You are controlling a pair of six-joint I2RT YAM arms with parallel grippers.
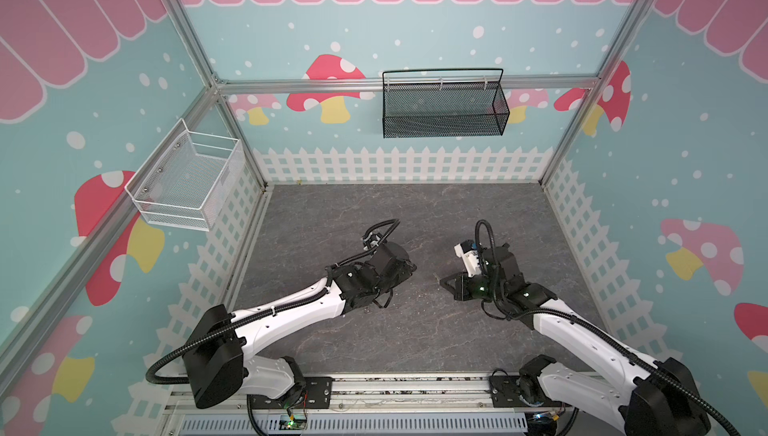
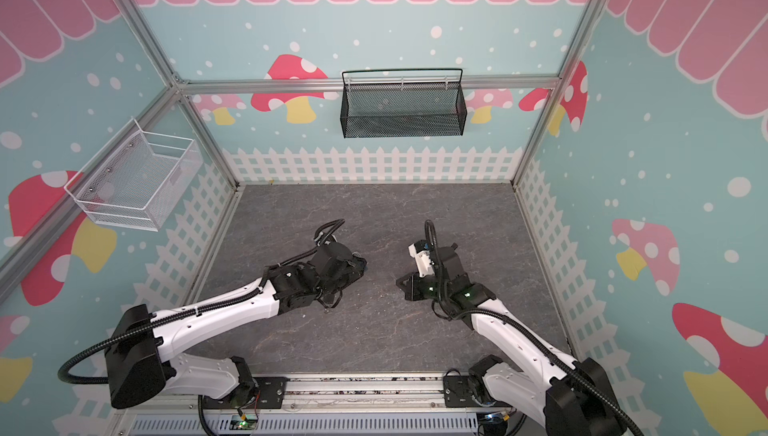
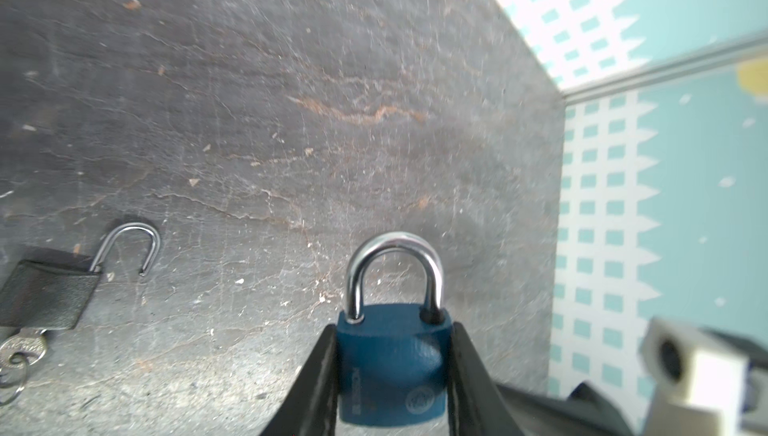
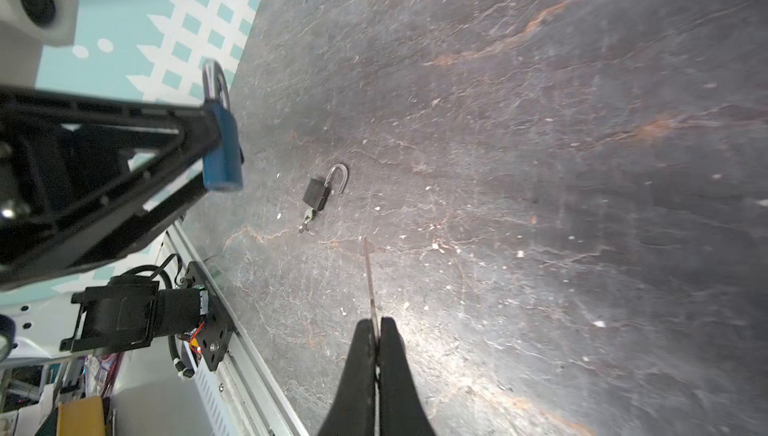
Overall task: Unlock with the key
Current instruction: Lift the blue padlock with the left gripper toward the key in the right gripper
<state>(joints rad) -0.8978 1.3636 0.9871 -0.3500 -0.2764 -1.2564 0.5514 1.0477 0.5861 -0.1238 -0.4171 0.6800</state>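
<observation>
Closest in, the right gripper is clenched tight on the key. It pinches the key by the head so the thin blade juts out front, free to go into a keyway, I'd say.

Well apart from that key, the left gripper grasps the blue padlock by the two flanks of its body, up off the table. That's a smart grip by my reading. The shackle stands clear of the fingers and sits in both holes, so this is the lock left to open. Its keyway end I can't make out. There's stamped lettering and a round emblem on the blue face, too blurred to read.

Past the blue padlock, down on the table, lies a black padlock. Its hoop is swung open and a second key on a ring sits in its base, so that one looks done with.

Farthest from the blue padlock, a white wire basket and a black mesh basket hang on the walls, both out of play.
</observation>
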